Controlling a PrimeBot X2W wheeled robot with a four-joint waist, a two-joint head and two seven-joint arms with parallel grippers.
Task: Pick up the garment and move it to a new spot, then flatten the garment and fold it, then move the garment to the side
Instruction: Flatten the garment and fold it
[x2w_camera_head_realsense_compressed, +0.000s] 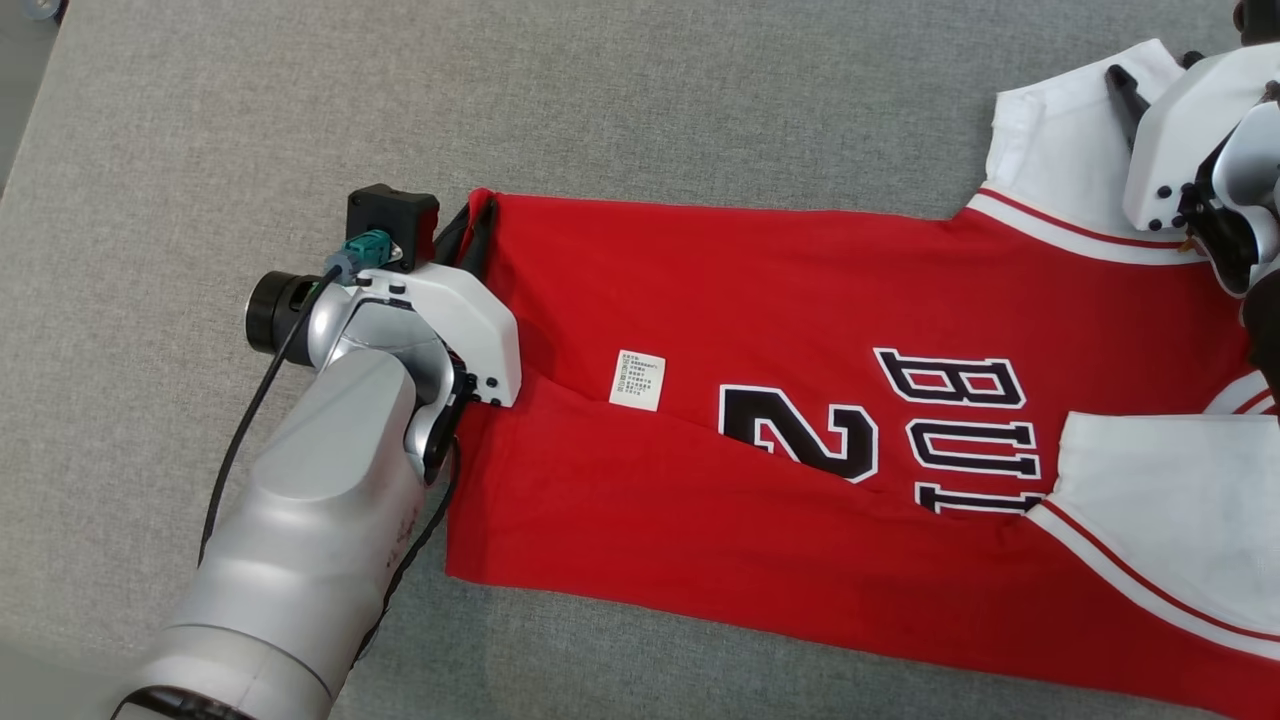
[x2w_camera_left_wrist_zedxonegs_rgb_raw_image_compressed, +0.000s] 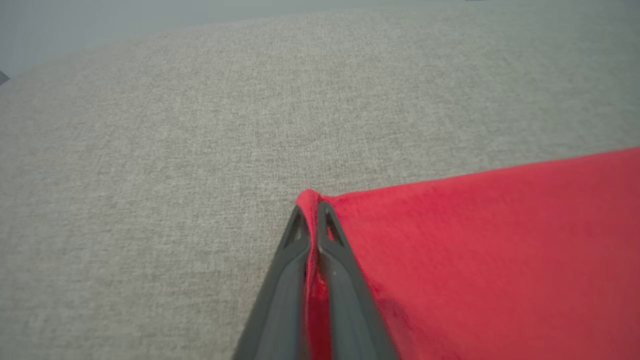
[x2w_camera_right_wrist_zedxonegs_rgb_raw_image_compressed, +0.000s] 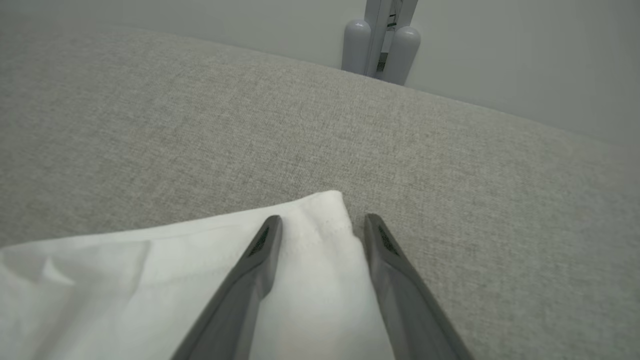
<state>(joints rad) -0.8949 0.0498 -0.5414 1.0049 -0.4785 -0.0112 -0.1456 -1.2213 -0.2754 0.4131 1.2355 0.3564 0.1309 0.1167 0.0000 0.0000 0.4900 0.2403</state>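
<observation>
A red garment (x2w_camera_head_realsense_compressed: 780, 300) with white sleeves is being kept spread on the grey table (x2w_camera_head_realsense_compressed: 700, 100), printed side up. A lower flap is being laid over part of the black "2" (x2w_camera_head_realsense_compressed: 800, 430) and the letters beside it. A white label (x2w_camera_head_realsense_compressed: 637, 380) is being shown near the garment's hem end.

The garment's far hem corner is being pinched by the left gripper (x2w_camera_head_realsense_compressed: 482, 205). In the left wrist view the two fingers of this gripper (x2w_camera_left_wrist_zedxonegs_rgb_raw_image_compressed: 311, 207) are being pressed almost together, with a ridge of red cloth being clamped between them.

At the garment's opposite end, the right gripper (x2w_camera_head_realsense_compressed: 1155, 72) is being held wide apart over the far sleeve (x2w_camera_head_realsense_compressed: 1060, 130). In the right wrist view the sleeve's (x2w_camera_right_wrist_zedxonegs_rgb_raw_image_compressed: 150, 280) corner is being straddled by the right gripper (x2w_camera_right_wrist_zedxonegs_rgb_raw_image_compressed: 323, 220), and nothing is being gripped. Whether the cloth is being touched cannot be told.
</observation>
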